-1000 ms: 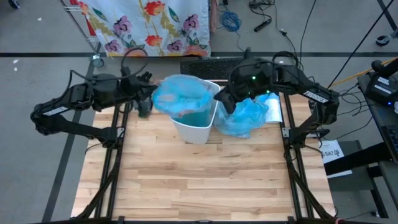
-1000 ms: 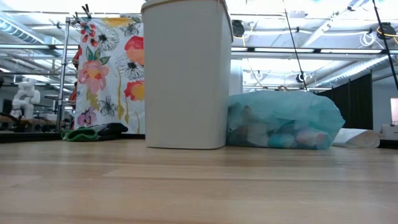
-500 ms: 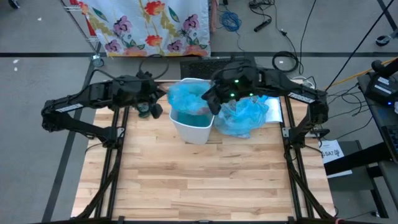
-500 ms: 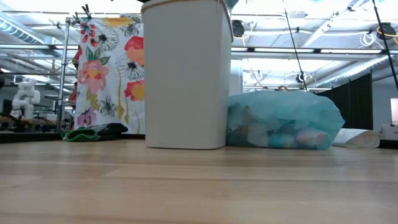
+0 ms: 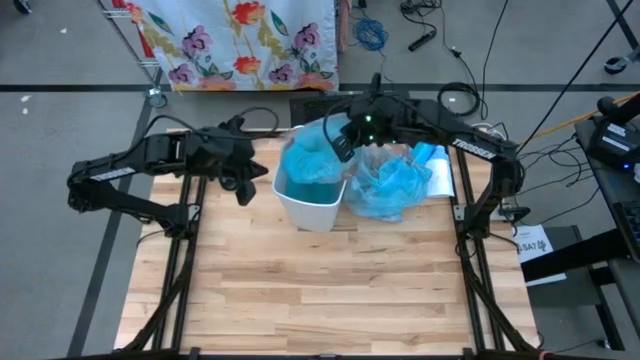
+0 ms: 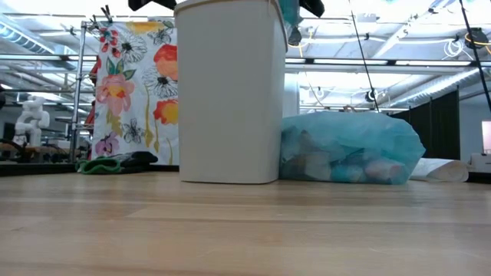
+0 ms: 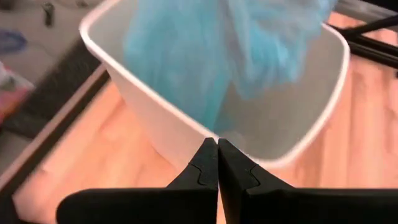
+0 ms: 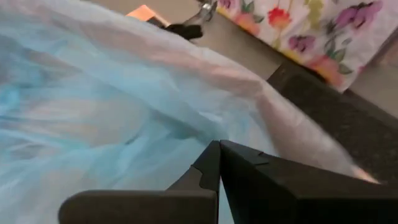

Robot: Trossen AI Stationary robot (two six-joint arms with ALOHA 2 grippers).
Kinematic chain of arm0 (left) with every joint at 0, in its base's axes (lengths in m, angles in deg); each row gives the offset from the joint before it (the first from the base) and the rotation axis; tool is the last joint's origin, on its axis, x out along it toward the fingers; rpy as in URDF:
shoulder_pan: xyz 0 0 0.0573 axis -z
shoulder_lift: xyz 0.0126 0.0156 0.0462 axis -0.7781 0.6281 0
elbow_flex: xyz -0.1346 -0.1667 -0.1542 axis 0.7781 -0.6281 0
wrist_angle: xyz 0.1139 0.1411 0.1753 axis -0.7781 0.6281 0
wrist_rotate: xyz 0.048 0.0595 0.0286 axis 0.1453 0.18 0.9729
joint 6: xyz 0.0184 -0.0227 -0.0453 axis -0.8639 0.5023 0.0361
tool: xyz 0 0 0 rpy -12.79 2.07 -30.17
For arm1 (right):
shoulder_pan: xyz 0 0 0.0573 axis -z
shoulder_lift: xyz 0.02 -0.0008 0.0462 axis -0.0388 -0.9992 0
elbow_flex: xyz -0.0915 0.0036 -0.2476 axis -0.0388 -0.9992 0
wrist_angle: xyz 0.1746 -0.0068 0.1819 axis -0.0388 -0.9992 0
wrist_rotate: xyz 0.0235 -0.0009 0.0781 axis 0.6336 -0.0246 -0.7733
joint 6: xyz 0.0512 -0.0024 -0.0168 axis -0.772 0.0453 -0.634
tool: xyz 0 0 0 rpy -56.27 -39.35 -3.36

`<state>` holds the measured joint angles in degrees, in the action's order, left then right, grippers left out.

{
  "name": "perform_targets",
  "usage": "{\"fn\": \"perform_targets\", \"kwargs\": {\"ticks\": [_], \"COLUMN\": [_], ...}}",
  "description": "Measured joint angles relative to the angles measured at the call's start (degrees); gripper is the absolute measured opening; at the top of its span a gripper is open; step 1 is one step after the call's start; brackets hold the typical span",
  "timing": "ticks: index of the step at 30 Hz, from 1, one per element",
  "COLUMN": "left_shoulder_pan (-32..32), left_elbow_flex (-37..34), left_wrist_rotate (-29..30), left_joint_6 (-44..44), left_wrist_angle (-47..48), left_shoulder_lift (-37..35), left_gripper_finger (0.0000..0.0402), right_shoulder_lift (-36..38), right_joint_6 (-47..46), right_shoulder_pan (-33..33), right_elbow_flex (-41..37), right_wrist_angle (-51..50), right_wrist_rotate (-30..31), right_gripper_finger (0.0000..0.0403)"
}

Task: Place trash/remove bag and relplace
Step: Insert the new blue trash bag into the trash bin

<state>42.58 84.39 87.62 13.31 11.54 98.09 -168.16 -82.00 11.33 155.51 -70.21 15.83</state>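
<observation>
Right gripper (image 5: 338, 140): I see it above the far right corner of the white plastic rectangular bin (image 5: 312, 205), fingers pressed together in its wrist view with thin light-blue plastic bag liner (image 5: 310, 160) filling the picture right at the tips. I cannot tell for sure whether a fold is pinched between them; the tips meet with no gap.

Left gripper (image 5: 243, 182): just beside the bin's left wall, outside it. In its wrist view the two dark fingers (image 7: 205, 171) are clenched tip to tip, nothing between them, aimed at the bin's near rim (image 7: 211, 140).

Bin: upright on the light wooden slatted table (image 5: 320, 290), toward the far edge. Contents: the light-blue liner, bunched and draped inside, spilling over the far rim; bare white wall shows on the near inner side. I see no scraps in it.

Trash: crumpled pale scraps sit inside the filled light-blue plastic bag (image 6: 349, 149), showing through the film in the low view. The bag lies on the table touching the bin's right wall, below and to the right of my right gripper, apart from both grippers.

White paper roll (image 5: 440, 172): lying on the table, to the right of the full bag.
</observation>
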Motion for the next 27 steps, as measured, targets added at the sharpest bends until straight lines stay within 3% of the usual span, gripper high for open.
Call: {"fn": "perform_targets", "kwargs": {"ticks": [3,7,17,21,27], "left_shoulder_pan": [0.02,0.06,4.1,5.1,7.45], "left_elbow_flex": [0.0,-0.07,0.12,4.53,18.52], "left_wrist_rotate": [-2.14,-2.55,-4.26,-2.0,1.93], "left_joint_6": [1.81,3.25,0.03,-2.47,-9.04], "left_wrist_angle": [1.95,1.65,-14.97,-14.53,-9.65], "left_shoulder_lift": [-0.26,-1.5,-5.73,-0.45,11.3], "left_gripper_finger": [0.0,0.0,0.0,0.0,0.0], "right_shoulder_lift": [0.12,0.1,-0.11,-0.18,-0.21], "right_joint_6": [2.98,6.09,9.51,10.79,11.39], "right_shoulder_pan": [2.18,3.74,3.74,3.68,3.75], "right_elbow_flex": [0.0,0.0,0.0,0.0,0.0], "right_wrist_angle": [1.28,4.28,4.78,4.8,4.84], "right_wrist_rotate": [-0.78,-9.01,-18.31,-20.22,-22.9], "right_gripper_finger": [0.0,0.0,0.0,0.0,0.0]}}
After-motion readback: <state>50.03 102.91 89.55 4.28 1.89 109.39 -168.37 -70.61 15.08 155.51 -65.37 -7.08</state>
